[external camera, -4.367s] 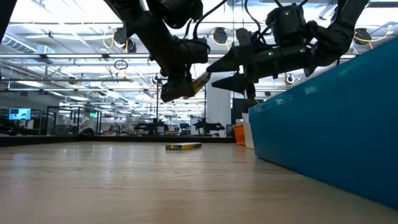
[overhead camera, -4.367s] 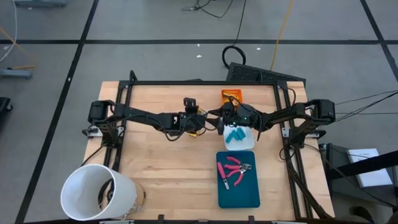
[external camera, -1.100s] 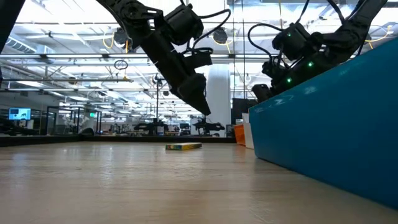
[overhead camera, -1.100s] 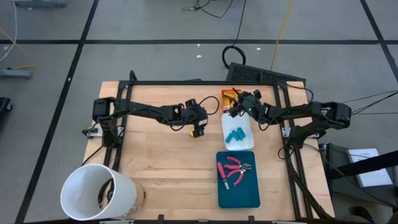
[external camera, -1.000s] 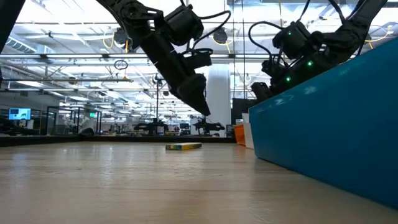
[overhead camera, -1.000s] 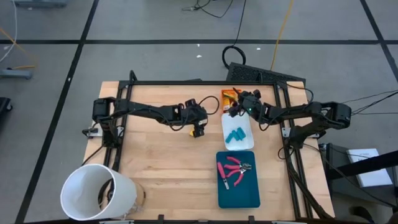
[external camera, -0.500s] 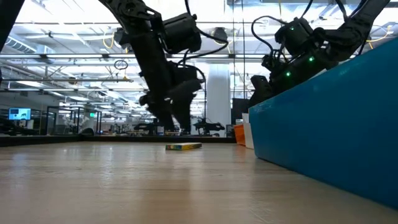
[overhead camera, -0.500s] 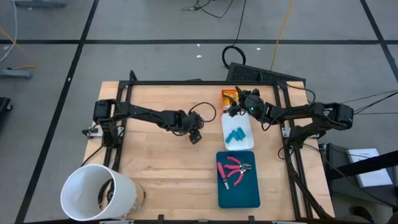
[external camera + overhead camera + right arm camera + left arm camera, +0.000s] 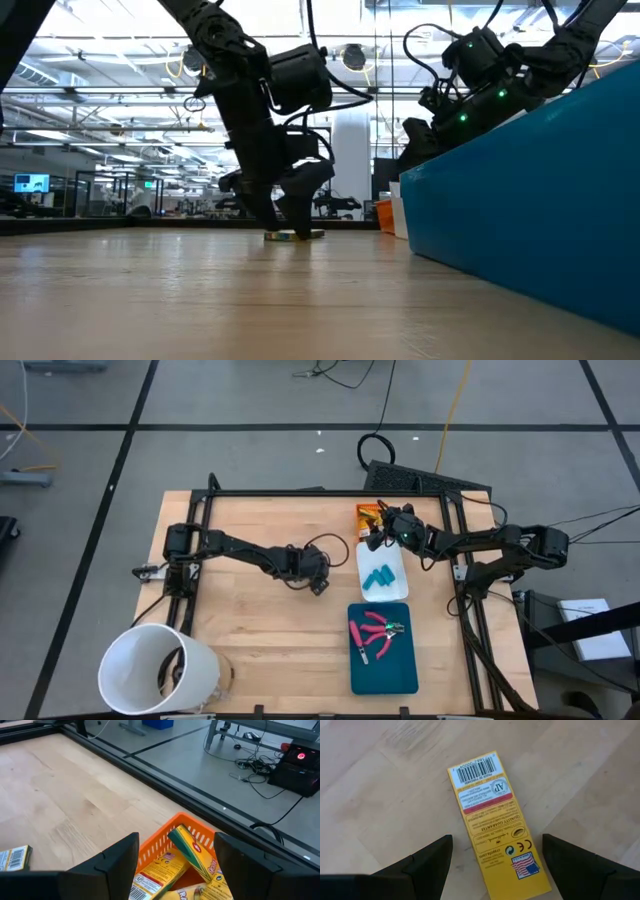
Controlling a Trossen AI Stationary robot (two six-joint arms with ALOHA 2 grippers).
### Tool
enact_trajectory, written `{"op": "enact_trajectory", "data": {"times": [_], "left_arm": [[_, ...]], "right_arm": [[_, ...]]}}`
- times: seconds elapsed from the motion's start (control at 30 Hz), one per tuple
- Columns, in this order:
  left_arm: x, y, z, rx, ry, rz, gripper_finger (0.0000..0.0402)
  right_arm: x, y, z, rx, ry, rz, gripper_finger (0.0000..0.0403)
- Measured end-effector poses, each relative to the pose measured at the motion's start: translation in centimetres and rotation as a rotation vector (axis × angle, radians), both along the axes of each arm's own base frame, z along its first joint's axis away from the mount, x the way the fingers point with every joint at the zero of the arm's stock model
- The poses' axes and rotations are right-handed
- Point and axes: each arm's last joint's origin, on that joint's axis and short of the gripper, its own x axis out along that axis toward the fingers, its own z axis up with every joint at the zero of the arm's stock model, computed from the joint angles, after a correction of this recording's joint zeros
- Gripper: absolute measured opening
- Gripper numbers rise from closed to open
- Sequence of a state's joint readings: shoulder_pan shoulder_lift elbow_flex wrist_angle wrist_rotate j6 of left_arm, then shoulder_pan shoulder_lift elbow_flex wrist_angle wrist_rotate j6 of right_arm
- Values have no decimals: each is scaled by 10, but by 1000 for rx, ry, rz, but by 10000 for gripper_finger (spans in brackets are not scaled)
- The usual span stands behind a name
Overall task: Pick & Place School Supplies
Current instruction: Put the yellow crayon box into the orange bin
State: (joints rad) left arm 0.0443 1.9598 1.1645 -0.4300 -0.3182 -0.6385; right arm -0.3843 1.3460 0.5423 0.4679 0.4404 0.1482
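Observation:
A yellow crayon box [image 9: 495,825] lies flat on the wooden table, label up; it also shows in the low view [image 9: 297,236]. My left gripper [image 9: 495,870] is open and points down over it near the table's middle [image 9: 318,584]. One finger stands on each side of the box's near end, and I see no touch. My right gripper [image 9: 175,870] is open and empty above the orange tray [image 9: 165,840] at the table's far side [image 9: 378,532]. That tray holds several yellow boxes [image 9: 192,850].
A white tray [image 9: 381,556] with light-blue pieces [image 9: 378,577] lies just right of my left gripper. A teal tray [image 9: 384,670] with pink-handled tools [image 9: 378,632] lies nearer. A big white bucket [image 9: 155,670] stands at the near left corner. A black frame [image 9: 320,493] rims the table.
My left gripper has come down toward the table and a little toward the near edge. It has tipped to point downward, and its fingers now stand around the yellow box. The box has stayed where it was. My right gripper has drawn back from my left gripper to over the orange tray.

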Motion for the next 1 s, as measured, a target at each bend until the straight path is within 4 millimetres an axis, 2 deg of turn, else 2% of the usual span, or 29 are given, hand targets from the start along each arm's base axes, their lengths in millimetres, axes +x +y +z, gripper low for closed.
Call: {"op": "enact_trajectory", "data": {"times": [0.23, 0.5, 0.63, 0.8, 1.0], "left_arm": [[-6, -4, -1, -4, 67, 3, 295], [-7, -6, -2, -48, 72, -9, 199], [-6, -7, -3, -36, 79, -74, 173], [-6, -7, 3, 10, 108, -220, 176], [-13, -9, 28, 164, 146, -377, 180]], "right_arm": [[0, 0, 0, 2, -4, -2, 251], [0, 0, 0, 9, -11, -6, 251], [0, 0, 0, 10, -11, -6, 251], [0, 0, 0, 13, -14, -7, 251], [2, 2, 1, 26, -32, 36, 251]]}}
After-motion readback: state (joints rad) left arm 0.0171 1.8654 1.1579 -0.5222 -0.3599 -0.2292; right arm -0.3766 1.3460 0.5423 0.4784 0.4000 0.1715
